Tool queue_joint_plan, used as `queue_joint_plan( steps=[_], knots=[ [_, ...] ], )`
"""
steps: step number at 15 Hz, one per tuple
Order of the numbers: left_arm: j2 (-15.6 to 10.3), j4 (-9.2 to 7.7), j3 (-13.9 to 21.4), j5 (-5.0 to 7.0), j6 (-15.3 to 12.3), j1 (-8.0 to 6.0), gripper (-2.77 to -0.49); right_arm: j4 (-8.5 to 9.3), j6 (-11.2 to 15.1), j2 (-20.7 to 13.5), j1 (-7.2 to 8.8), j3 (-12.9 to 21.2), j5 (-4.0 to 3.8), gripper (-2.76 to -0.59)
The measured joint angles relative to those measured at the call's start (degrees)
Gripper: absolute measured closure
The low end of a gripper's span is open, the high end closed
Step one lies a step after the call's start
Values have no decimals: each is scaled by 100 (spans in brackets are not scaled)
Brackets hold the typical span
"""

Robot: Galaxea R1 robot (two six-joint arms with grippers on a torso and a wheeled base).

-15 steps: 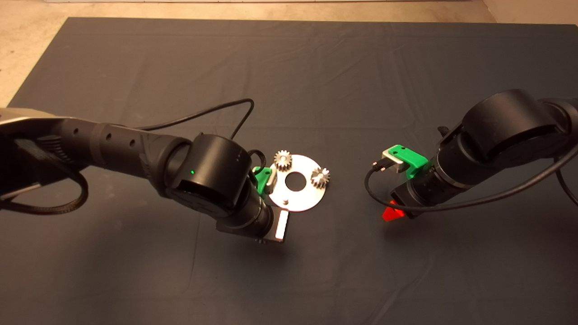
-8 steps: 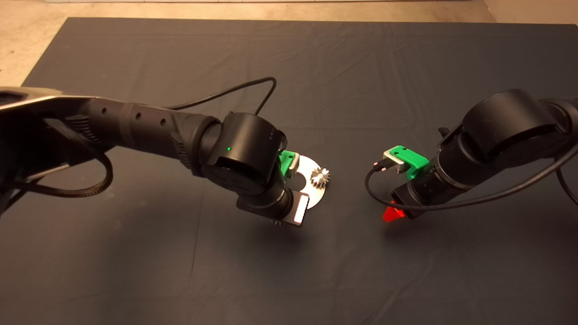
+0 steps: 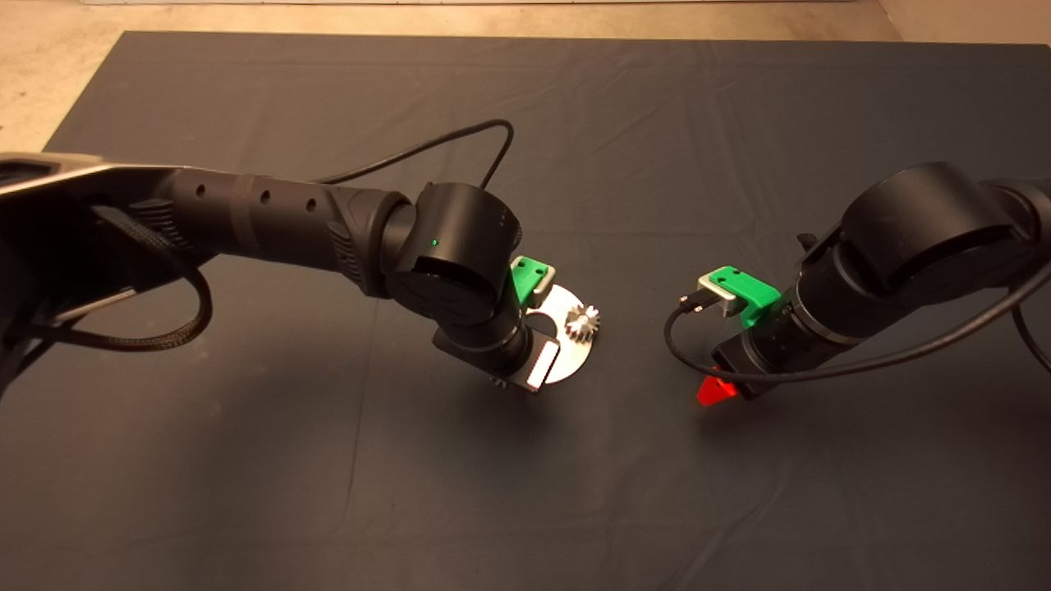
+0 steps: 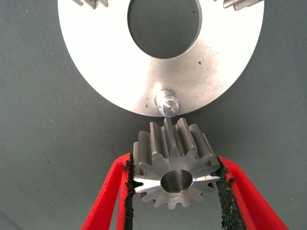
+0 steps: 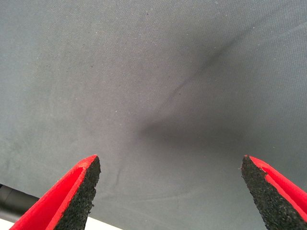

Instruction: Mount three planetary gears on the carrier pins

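My left gripper (image 4: 175, 161) is shut on a small silvery planetary gear (image 4: 175, 178), held by its teeth between the two black pads. The gear hangs just short of a bare carrier pin (image 4: 167, 101) near the rim of the shiny disc (image 4: 105, 62). Teeth of two more gears (image 4: 240, 4) show at the disc's far side. From above, the left wrist (image 3: 460, 263) covers most of the disc (image 3: 575, 357), and one gear (image 3: 582, 322) sits on a pin at its right rim. My right gripper (image 5: 175, 191) is open over bare mat, to the right of the disc.
A dark mat (image 3: 575, 123) covers the table, with pale floor beyond its far edge. A black cable (image 3: 460, 139) loops up behind the left arm. The right arm's red finger (image 3: 713, 392) hangs low over the mat.
The left arm has swung right and over the disc, hiding the far-left gear and the bare pin from above. The right arm has stayed put.
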Motion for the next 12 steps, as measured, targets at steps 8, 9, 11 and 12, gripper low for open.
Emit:
queue_joint_plan(
  steps=[8, 9, 11, 12],
  knots=[
    [30, -17, -311, 0, 629, 2, -93, 35, 113, 22, -29, 0, 0, -218],
    [41, -30, -376, -5, 677, 2, -93, 33, 124, 32, -29, 0, 1, -218],
    [41, -100, -520, -2, 821, 2, -93, 35, 127, 32, -29, 0, 0, -218],
    [41, -161, -590, -2, 894, 0, -93, 35, 127, 32, -29, 0, 1, -218]
  ],
)
